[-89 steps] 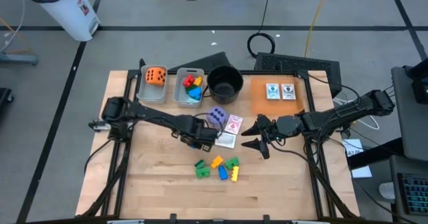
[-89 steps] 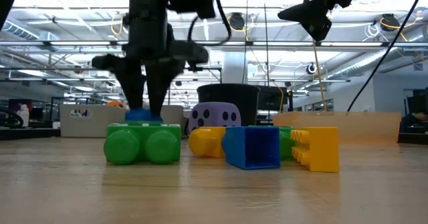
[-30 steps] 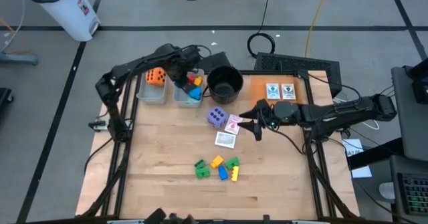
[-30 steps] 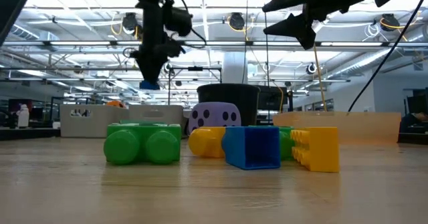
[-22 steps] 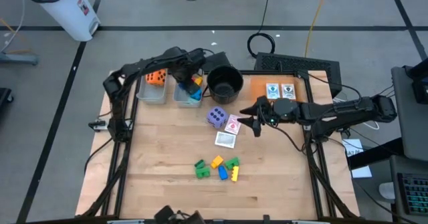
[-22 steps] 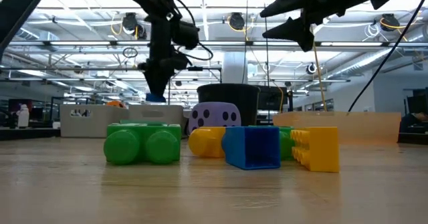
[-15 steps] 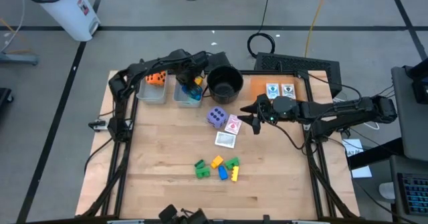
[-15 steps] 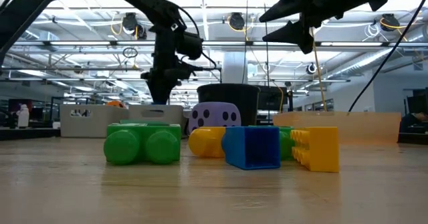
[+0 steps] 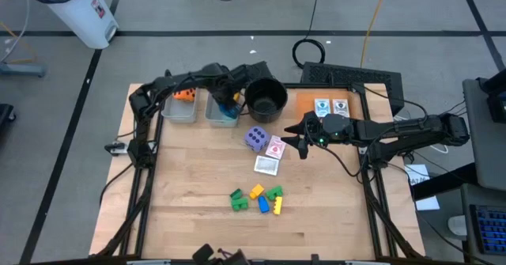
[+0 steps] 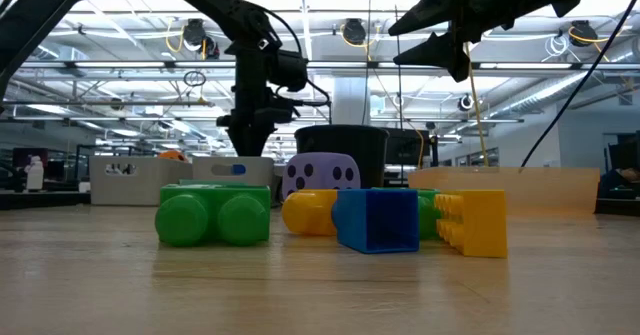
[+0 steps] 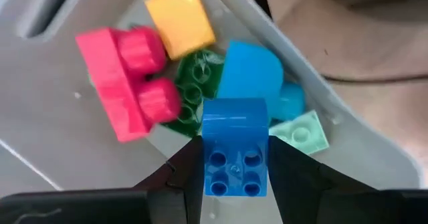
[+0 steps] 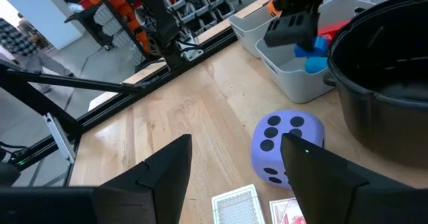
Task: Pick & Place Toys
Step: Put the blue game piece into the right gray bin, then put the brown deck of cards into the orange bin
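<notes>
Holding a blue block (image 11: 234,147) in the left tool (image 11: 231,177), low over a grey bin (image 9: 222,111) of blocks.
Right tool (image 9: 301,141) spread wide, empty, to the right of the purple die (image 9: 255,138).

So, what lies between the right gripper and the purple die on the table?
In the high view, a pink-backed picture card lies on the wood between the right gripper and the purple die. The right wrist view shows open jaws, with the die ahead.

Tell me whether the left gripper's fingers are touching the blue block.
Touching: the left wrist view shows both fingers pressed against the blue block above the bin.
</notes>
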You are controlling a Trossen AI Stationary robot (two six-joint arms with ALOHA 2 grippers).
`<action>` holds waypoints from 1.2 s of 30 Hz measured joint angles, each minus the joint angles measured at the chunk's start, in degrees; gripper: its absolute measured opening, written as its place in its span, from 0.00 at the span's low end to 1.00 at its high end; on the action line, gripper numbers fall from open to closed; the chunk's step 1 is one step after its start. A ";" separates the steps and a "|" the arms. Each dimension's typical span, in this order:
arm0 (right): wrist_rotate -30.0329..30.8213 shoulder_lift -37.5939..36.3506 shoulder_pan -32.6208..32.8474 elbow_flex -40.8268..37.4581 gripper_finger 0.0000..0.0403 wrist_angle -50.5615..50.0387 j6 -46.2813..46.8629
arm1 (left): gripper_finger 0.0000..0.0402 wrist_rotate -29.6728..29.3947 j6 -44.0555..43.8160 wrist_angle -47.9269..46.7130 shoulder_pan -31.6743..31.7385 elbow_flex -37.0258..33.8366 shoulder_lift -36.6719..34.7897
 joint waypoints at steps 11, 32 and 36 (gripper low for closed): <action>0.00 0.00 0.02 0.00 0.56 0.01 0.33 | 0.34 1.33 -0.11 1.58 -0.31 -3.71 0.00; 0.00 0.00 0.02 -0.02 0.56 0.02 1.51 | 0.63 4.52 -1.45 0.70 1.55 -4.54 0.00; 0.00 0.00 0.02 0.01 0.56 0.03 1.46 | 0.68 4.37 -1.44 -0.70 1.53 -4.54 0.00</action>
